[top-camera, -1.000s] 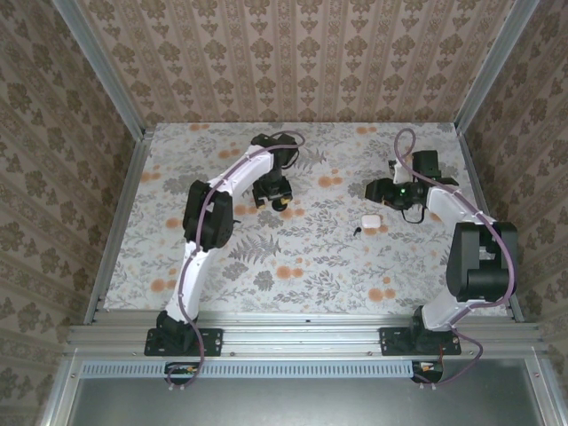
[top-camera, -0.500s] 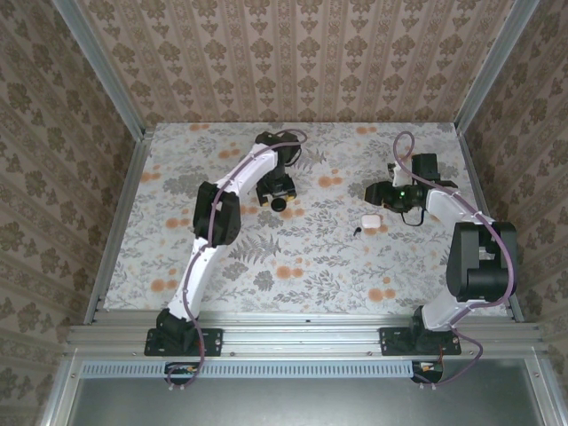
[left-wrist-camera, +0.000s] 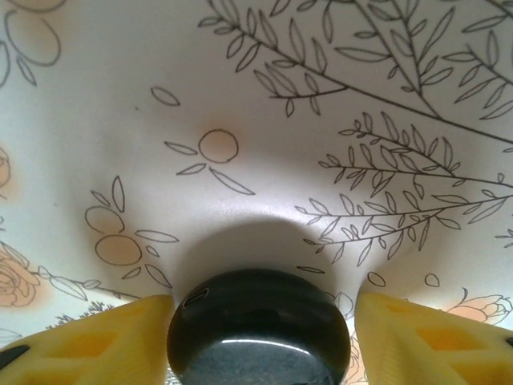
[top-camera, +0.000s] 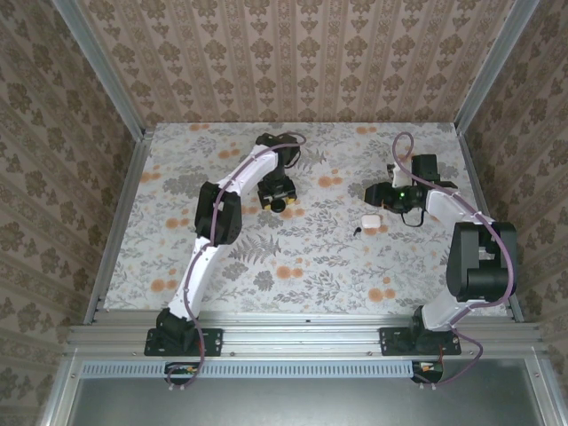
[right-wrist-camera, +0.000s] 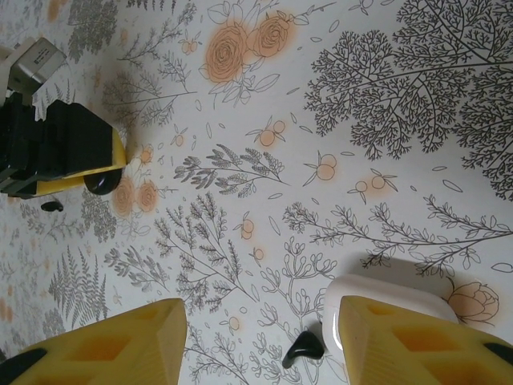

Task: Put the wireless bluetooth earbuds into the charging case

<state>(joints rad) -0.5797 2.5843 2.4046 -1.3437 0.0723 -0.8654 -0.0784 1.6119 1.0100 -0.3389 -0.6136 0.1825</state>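
1. Right claw (right-wrist-camera: 260,314): wide, holding nothing, poised over the flowered table (right-wrist-camera: 337,96). One earbud (right-wrist-camera: 303,346) between the fingers, touching or just beside the white case (right-wrist-camera: 385,309), itself partly under the right-hand finger.
2. Left claw (left-wrist-camera: 262,298): straddling the black disc (left-wrist-camera: 258,329), well apart from the case. Cannot tell whether truly clamped or only closing in.
3. Step in hand, by judgement: picking up the earbud beside the case. Shift the right claw sideways first, off the case, to keep that finger from landing on the glossy shell.
4. Come straight down, centre the tiny piece between the pads, close slowly; likely to skid or flip if pinched off-centre.
5. Check the case lid before carrying anything over; open or closed not tellable from here.
6. Mind a second small dark piece (right-wrist-camera: 52,206) beside the left claw, probably the other earbud.
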